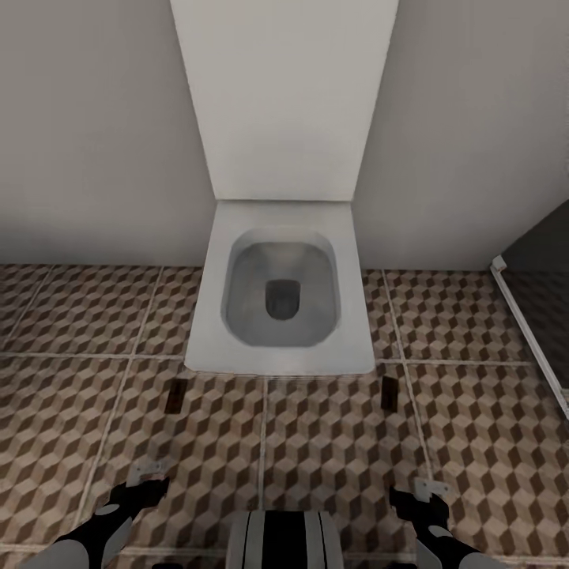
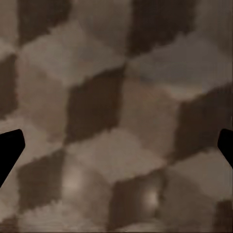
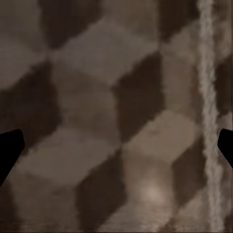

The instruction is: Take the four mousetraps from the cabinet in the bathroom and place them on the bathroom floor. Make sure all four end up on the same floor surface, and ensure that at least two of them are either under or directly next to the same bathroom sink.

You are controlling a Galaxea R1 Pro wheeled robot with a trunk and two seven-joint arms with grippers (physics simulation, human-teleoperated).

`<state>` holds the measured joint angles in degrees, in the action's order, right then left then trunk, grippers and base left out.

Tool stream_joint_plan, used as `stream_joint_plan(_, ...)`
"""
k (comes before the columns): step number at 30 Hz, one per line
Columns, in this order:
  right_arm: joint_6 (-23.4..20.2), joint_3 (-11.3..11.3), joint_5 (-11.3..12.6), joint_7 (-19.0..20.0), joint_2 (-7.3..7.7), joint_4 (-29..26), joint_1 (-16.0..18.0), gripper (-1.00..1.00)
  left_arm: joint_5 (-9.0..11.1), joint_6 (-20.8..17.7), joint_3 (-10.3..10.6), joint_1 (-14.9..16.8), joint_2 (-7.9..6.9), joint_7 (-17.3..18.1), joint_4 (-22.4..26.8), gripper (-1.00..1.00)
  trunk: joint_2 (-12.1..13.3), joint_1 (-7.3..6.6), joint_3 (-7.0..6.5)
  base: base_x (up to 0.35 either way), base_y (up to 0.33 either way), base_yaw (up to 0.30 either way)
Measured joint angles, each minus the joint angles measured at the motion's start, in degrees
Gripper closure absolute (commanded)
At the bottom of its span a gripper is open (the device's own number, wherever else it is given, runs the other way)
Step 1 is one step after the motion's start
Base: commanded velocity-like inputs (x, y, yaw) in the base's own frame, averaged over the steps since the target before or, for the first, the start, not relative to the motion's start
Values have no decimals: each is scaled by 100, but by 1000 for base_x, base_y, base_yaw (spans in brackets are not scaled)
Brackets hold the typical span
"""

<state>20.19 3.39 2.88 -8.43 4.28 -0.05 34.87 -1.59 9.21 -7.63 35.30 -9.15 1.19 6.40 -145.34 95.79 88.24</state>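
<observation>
The bathroom floor with its brown, beige and white cube tiles spreads below me. My left gripper hangs low over it at the lower left, and my right gripper at the lower right. In the left wrist view the left gripper is open, its dark fingertips far apart over bare tile. The right gripper is open the same way, beside a pale grout line. Two mousetraps lie on the floor in front of the toilet; the cabinet and the sink are out of view.
A white toilet with its raised lid stands straight ahead against a pale wall. Two small dark mousetraps lie on the tiles in front of it. A white-framed dark opening is at the right.
</observation>
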Motion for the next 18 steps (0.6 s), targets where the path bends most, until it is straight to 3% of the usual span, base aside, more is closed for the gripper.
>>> stream_joint_plan(18,1,0,-33,4,0,0,0,-100,0,0,1,0,8,-6,-1,-100,0,0,0,-344,0,0)
